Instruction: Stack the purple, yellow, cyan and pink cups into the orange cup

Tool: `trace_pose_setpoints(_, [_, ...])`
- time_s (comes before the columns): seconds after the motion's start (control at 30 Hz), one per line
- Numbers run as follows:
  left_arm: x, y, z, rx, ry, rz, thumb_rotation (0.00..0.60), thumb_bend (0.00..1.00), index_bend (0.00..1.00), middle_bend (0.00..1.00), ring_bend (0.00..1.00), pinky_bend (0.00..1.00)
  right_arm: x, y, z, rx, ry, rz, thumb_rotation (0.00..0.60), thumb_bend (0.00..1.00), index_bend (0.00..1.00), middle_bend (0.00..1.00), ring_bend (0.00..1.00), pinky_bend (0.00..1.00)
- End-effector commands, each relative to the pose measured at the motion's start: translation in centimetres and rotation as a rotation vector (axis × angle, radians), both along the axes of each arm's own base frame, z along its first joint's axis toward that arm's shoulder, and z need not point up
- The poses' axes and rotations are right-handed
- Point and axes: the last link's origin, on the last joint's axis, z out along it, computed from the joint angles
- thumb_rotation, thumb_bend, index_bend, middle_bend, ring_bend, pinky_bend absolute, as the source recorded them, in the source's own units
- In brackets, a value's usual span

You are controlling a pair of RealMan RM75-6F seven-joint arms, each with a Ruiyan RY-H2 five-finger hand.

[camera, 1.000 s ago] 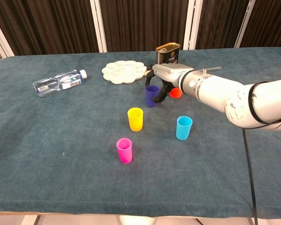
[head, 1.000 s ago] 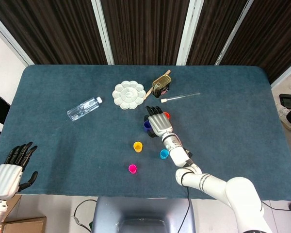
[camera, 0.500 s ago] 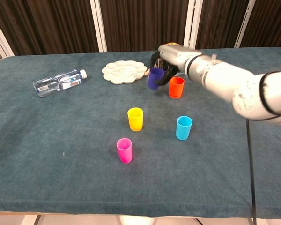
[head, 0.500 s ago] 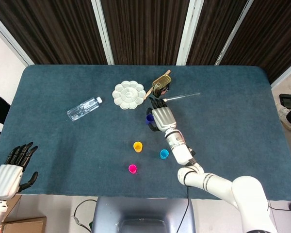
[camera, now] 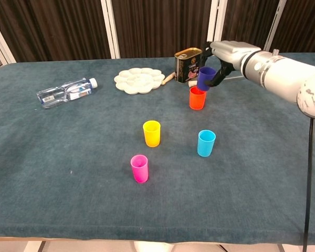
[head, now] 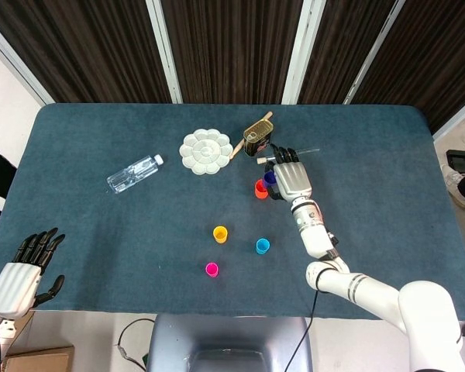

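Purple cup [camera: 206,78] gripped in the right robot hand [camera: 224,54], lifted clear of the surface [camera: 68,157], tilted, hanging just above and slightly right of the orange cup [camera: 197,97] in the chest view; dark fingers [camera: 216,75] curled around the cup's far side. From the head view, same right robot hand [head: 292,180] over the purple cup [head: 270,177], with only a sliver of purple showing beside the orange cup [head: 260,188].

Orange cup upright on the blue-green cloth surface, mouth open, nothing inside as far as the chest view shows. Just behind the orange cup, an olive-gold tin [camera: 188,64] standing upright; to the left of the tin, a white flower-shaped palette [camera: 139,80]. A thin clear rod with a white end [head: 288,155] lying right of the tin, partly hidden by the robot hand. Well left of the orange cup, a clear water bottle [camera: 66,92] on its side.

Nearer the camera than the orange cup: yellow cup [camera: 151,133] to its front left, cyan cup [camera: 206,143] almost straight in front, pink cup [camera: 139,168] furthest forward and left. All three upright and apart from one another.

Far from the orange cup, off the surface's near left corner in the head view, left robot hand [head: 22,271] holding nothing, dark fingers extended and apart.
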Motion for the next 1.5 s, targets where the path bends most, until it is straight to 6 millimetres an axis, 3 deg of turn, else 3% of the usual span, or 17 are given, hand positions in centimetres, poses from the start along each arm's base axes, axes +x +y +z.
trace_pose_setpoints(0.03, [0.0, 0.0, 0.0, 0.000, 0.000, 0.001, 0.600, 0.40, 0.00, 0.00, 0.00, 0.09, 0.0, 0.1, -0.5, 0.013, 0.001, 0.000, 0.600, 0.50, 0.61, 0.02, 0.00, 0.00])
trace_pose_setpoints(0.17, [0.0, 0.0, 0.0, -0.002, 0.001, 0.002, 0.600, 0.40, 0.00, 0.00, 0.00, 0.09, 0.0, 0.2, -1.1, 0.028, 0.019, 0.005, 0.600, 0.50, 0.54, 0.02, 0.00, 0.00])
trace_pose_setpoints(0.37, [-0.1, 0.0, 0.1, -0.002, -0.001, 0.004, 0.600, 0.40, 0.00, 0.00, 0.00, 0.09, 0.0, 0.5, -1.2, 0.059, 0.007, -0.011, 0.600, 0.50, 0.12, 0.00, 0.00, 0.00])
trace_pose_setpoints(0.47, [0.0, 0.0, 0.1, -0.003, -0.002, 0.003, 0.600, 0.40, 0.00, 0.00, 0.00, 0.09, 0.5, 1.2, -0.9, 0.079, -0.027, 0.012, 0.600, 0.45, 0.04, 0.00, 0.00, 0.00])
trace_pose_setpoints(0.7, [0.0, 0.0, -0.1, -0.007, 0.002, 0.005, 0.600, 0.40, 0.00, 0.00, 0.00, 0.09, 3.3, 6.7, -1.1, 0.254, -0.112, 0.171, 0.600, 0.43, 0.16, 0.00, 0.00, 0.00])
trace_pose_setpoints(0.87, [0.0, 0.0, 0.0, -0.004, 0.002, 0.001, 0.600, 0.40, 0.00, 0.00, 0.00, 0.09, 4.4, 8.5, -2.9, 0.344, -0.091, 0.208, 0.600, 0.43, 0.23, 0.00, 0.00, 0.00])
trace_pose_setpoints(1.2, [-0.1, -0.2, 0.5, 0.011, -0.011, -0.002, 0.600, 0.40, 0.00, 0.00, 0.00, 0.09, 5.6, 8.5, -6.4, 0.386, -0.055, 0.193, 0.600, 0.43, 0.36, 0.00, 0.00, 0.00])
trace_pose_setpoints(1.5, [-0.2, -0.4, 0.9, 0.017, -0.021, -0.002, 0.600, 0.40, 0.00, 0.00, 0.00, 0.09, 6.0, 8.3, -7.8, 0.379, -0.048, 0.176, 0.600, 0.46, 0.49, 0.00, 0.00, 0.00])
